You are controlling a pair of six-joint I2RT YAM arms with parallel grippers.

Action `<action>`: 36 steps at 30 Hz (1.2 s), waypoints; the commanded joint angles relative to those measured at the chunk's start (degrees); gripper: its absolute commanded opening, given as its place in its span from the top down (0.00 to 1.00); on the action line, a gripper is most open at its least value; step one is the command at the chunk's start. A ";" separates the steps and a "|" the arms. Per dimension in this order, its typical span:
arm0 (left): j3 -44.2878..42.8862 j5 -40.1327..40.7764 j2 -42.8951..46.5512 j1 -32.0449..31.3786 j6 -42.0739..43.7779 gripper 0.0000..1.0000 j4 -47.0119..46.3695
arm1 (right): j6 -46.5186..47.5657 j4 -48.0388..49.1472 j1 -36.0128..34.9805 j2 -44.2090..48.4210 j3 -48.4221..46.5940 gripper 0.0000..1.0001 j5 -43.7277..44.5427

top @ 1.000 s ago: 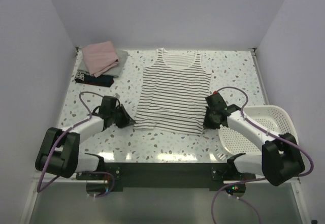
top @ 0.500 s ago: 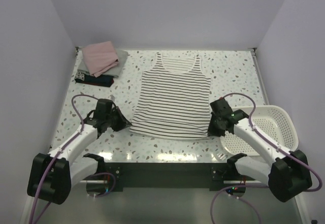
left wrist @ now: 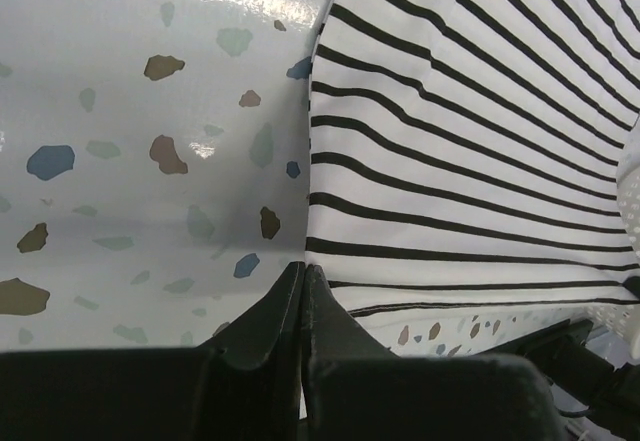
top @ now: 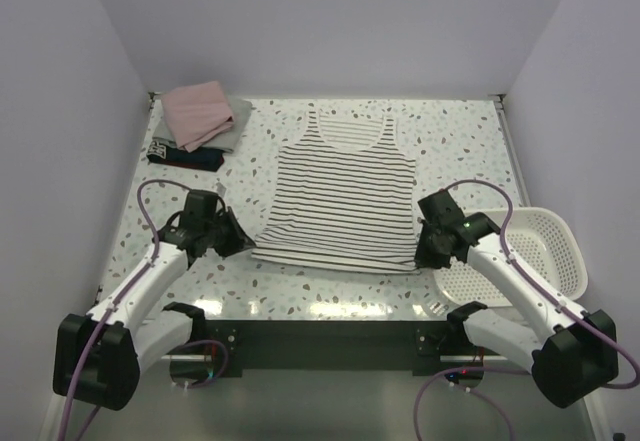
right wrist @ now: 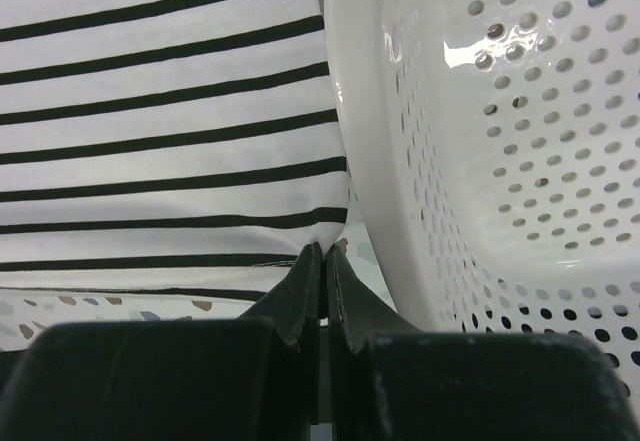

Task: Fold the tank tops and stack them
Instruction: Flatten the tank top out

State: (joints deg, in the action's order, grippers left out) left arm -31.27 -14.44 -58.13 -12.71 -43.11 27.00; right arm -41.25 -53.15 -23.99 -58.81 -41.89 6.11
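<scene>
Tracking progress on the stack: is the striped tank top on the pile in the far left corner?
No, the striped tank top lies spread out mid-table, well apart from the folded pink top in that corner.

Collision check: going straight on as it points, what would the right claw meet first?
The right claw, shut on the striped tank top, would probably meet that fabric first; the basket wall runs alongside.

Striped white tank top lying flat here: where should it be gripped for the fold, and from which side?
By its two near hem corners, each from its outer side. The white black-striped fabric tank top lies flat, hem nearest, straps far, so the corners are exposed; left gripper and right gripper are shut on those corners.
</scene>
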 commanded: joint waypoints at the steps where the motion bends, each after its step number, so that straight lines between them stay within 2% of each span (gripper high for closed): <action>1: 0.41 -0.85 1.44 0.49 2.51 0.95 1.82 | 1.09 -2.49 -0.01 -0.43 -0.74 0.94 -0.83; 3: 0.33 -1.56 1.26 0.58 3.47 0.75 2.17 | 1.52 -2.40 0.08 -0.61 -1.09 0.82 -1.71; 4: -0.02 -1.73 1.87 0.58 3.82 0.68 2.44 | 1.70 -2.58 0.08 -0.35 -1.44 0.67 -1.54; 5: -0.37 -1.82 2.49 0.58 4.26 0.61 2.70 | 2.14 -2.84 0.08 0.00 -2.14 0.62 -1.28; 7: -2.82 -1.13 4.33 0.58 4.96 0.54 3.75 | 2.49 -3.54 0.08 0.97 -3.98 0.50 -0.58; 8: -4.14 -0.86 4.77 0.58 5.58 0.50 4.11 | 2.67 -3.81 0.08 1.24 -4.77 0.48 -0.22; 12: -10.99 -0.68 3.21 0.58 6.38 0.49 1.75 | 2.94 -1.72 -0.62 0.89 -7.50 0.48 -1.89; 15: -13.72 -0.24 -4.60 0.32 4.97 0.50 -5.88 | 1.01 4.25 -3.42 -2.70 -8.38 0.49 -2.68; 16: -14.43 -0.94 -9.85 0.40 4.71 0.51 -11.65 | 0.39 5.67 -4.65 -4.28 -8.99 0.49 -1.90; 18: -18.19 0.01 -16.02 0.14 4.53 0.53 -15.12 | -1.63 10.40 -9.13 -9.73 -11.01 0.49 -0.06; 20: -20.14 -1.02 -24.29 0.14 4.61 0.54 -22.50 | -2.69 13.40 -11.60 -13.69 -12.77 0.50 0.75; 24: -27.07 -2.08 -38.16 -0.12 5.41 0.55 -31.91 | -3.30 18.25 -11.61 -24.22 -15.58 0.50 5.04; 28: -35.25 3.77 -46.53 -0.12 9.26 0.55 -31.32 | -3.48 22.46 -11.87 -28.38 -16.91 0.53 5.41; 36: -52.39 11.27 -60.59 -0.12 15.07 0.55 -22.27 | -6.73 20.54 -23.99 -31.28 -23.06 0.53 11.20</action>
State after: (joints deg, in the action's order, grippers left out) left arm -77.78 -7.53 -115.13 -12.78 -32.08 2.94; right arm -45.54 -33.58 -44.53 -89.62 -61.08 13.19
